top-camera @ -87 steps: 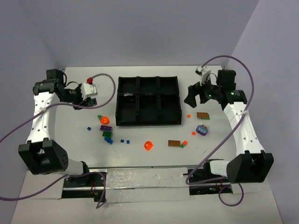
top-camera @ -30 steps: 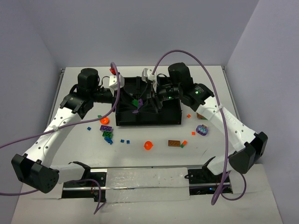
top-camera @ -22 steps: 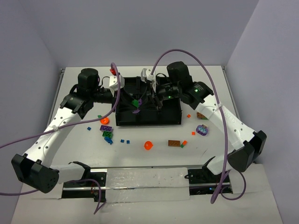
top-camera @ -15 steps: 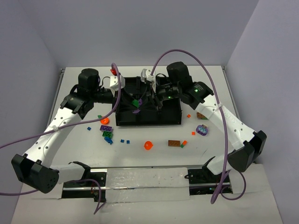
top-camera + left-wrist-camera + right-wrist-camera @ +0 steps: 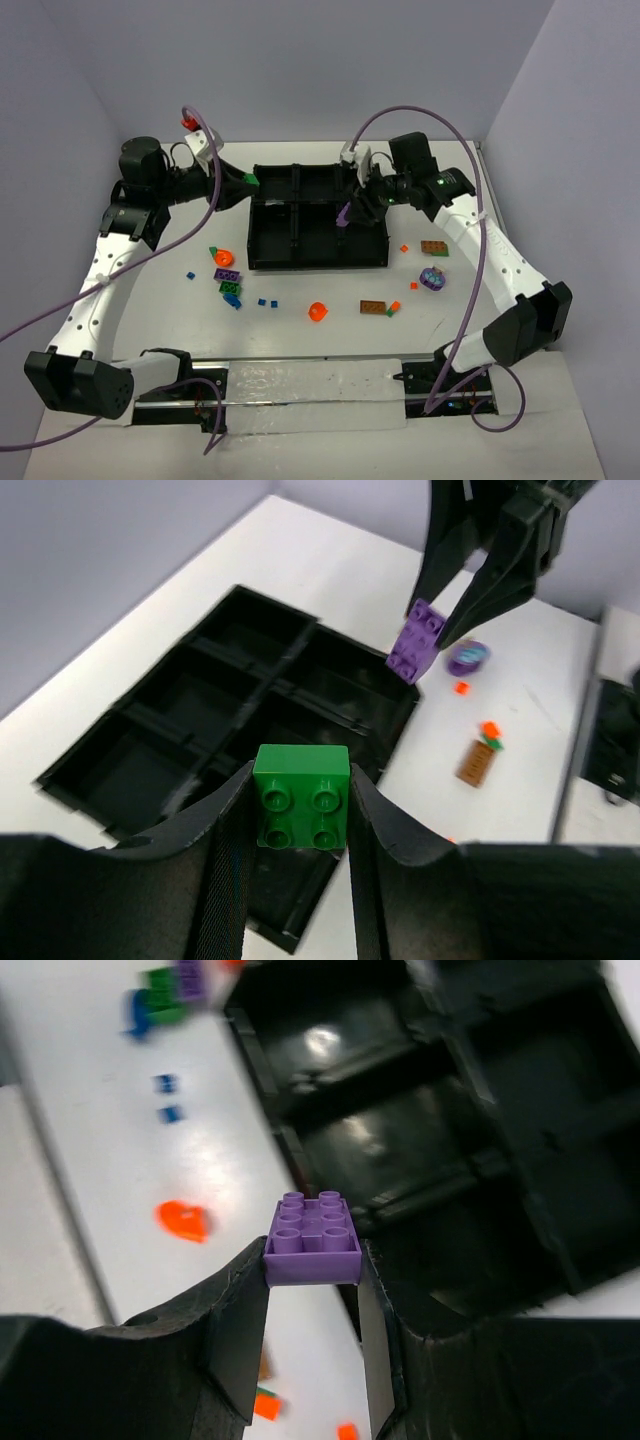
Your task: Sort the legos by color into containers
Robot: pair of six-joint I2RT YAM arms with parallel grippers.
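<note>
My left gripper [image 5: 300, 780] is shut on a green two-by-two lego [image 5: 301, 796], held above the table just off the black tray's [image 5: 317, 266] back left corner; from above the green lego [image 5: 246, 180] shows there. My right gripper [image 5: 313, 1252] is shut on a purple lego [image 5: 313, 1241], tilted in the air above the tray's right compartments. The purple lego [image 5: 344, 214] and the tray's divider walls [image 5: 400, 1090] show clearly. In the left wrist view, the purple lego [image 5: 417, 640] hangs from the right gripper's fingers [image 5: 470, 590].
Loose legos lie on the white table in front of the tray: an orange piece [image 5: 318, 312], a brown plate [image 5: 373, 307], a purple, green and blue cluster [image 5: 228, 283], small blue bits [image 5: 266, 301]. A brown plate [image 5: 434, 246] and a round purple piece [image 5: 432, 278] lie to the right.
Both grippers met over the tray's middle at the joined green and purple bricks. They have since drawn apart: the left up and left with the green, the right rightward with the purple.
</note>
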